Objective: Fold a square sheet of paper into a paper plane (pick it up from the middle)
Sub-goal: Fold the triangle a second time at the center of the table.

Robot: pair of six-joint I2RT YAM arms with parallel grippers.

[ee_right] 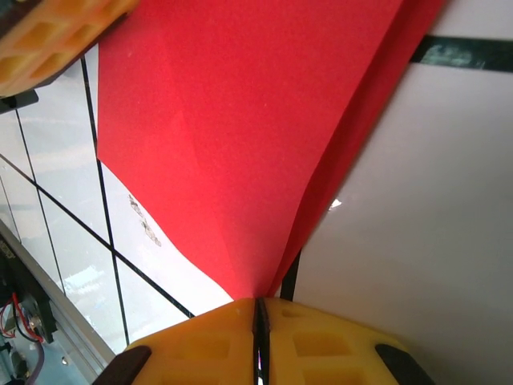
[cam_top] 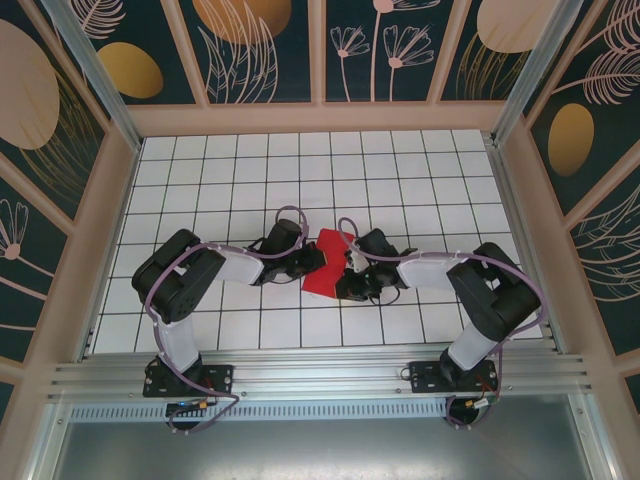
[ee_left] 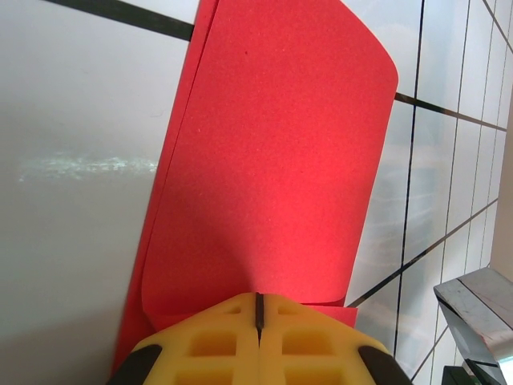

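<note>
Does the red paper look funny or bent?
Yes. The red paper isn't lying flat: the left gripper and right gripper pinch it from opposite sides, and it is doubled over and curved.

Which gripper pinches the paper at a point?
The right gripper: the red paper tapers into its jaws; the left gripper clamps a broad folded edge.

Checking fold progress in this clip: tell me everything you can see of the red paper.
The paper is thin, plain bright red and matte, doubled over into layers, with one end curling and faint creases. It sits near the middle of the table. The left gripper and right gripper each pinch an edge of it from opposite sides.
</note>
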